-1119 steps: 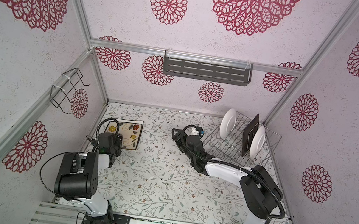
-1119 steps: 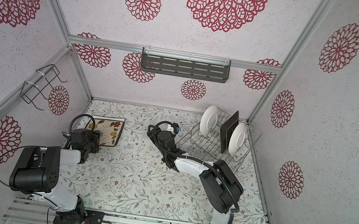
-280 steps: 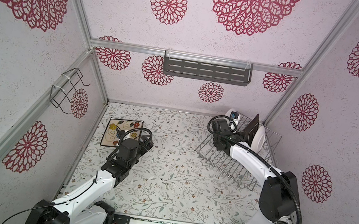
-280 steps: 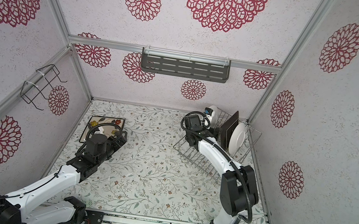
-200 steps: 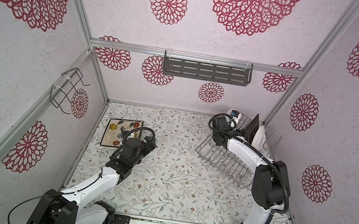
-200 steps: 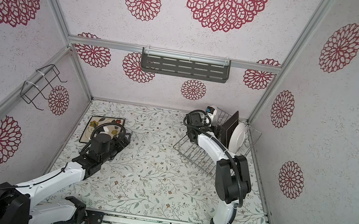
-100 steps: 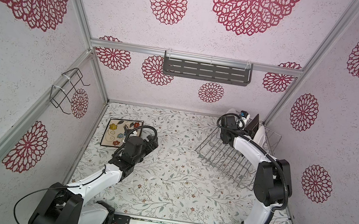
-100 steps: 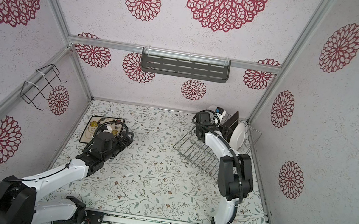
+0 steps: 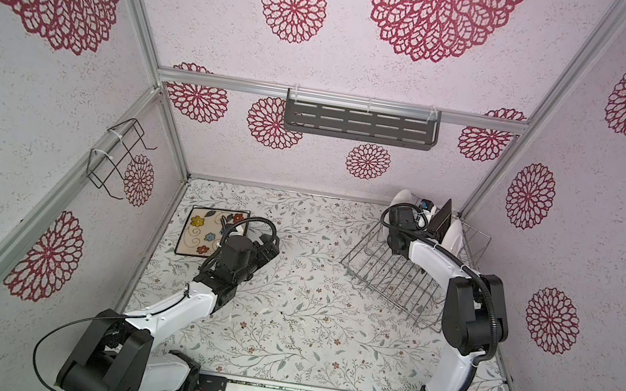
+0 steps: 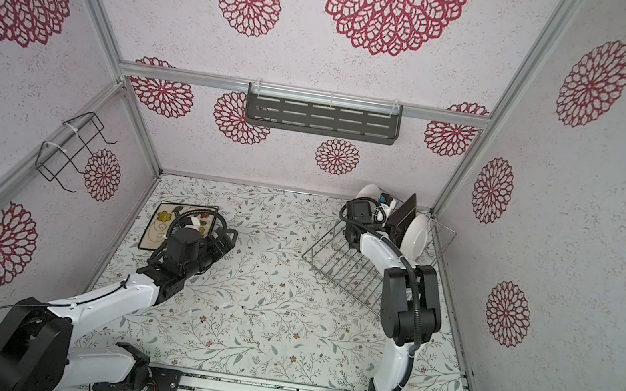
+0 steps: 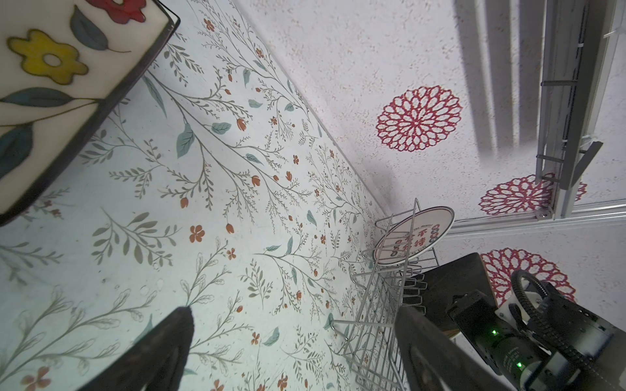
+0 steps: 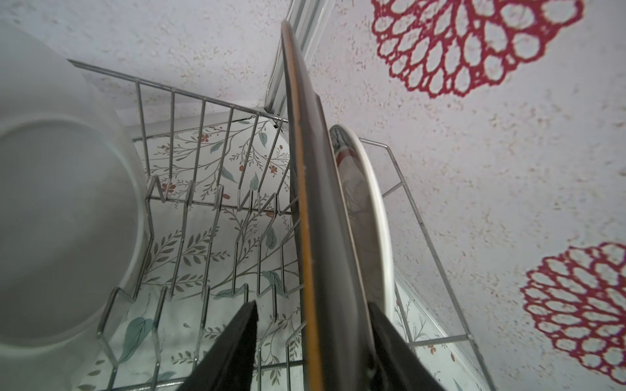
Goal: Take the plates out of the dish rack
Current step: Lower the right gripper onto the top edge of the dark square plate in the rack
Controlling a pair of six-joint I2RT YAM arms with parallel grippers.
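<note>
Top views first. The left hand (image 9: 269, 245) hangs over the floral-patterned bench (image 9: 305, 321), spread wide and holding nothing. It is just right of the square cream flowered plate (image 9: 197, 230), which lies flat at the far left. Over in the far right corner is the silver wire dish rack (image 9: 387, 277), tucked close to both walls. Three plates stand on edge in it: the red-lettered round white plate (image 9: 400, 198) on its left, then the dark-backed square plate (image 9: 441, 220), then the rim-patterned round white plate (image 9: 453, 237). The right hand (image 10: 387, 213) is at the dark plate's top edge. A broad stretch of bench separates the two arms.

Left wrist view: the left hand (image 11: 294, 311) has its fingers far apart with only bench between them. The flowered plate's dark rim shows at the corner.

Right wrist view: the right hand (image 12: 311, 304) is part open and straddles the dark plate (image 12: 315, 203). One finger is right up against its dark back, squeezed in beside the rim-patterned plate (image 12: 371, 220). The other stands apart, with a gap showing. Rack wires (image 12: 203, 111) fence the far side.
</note>
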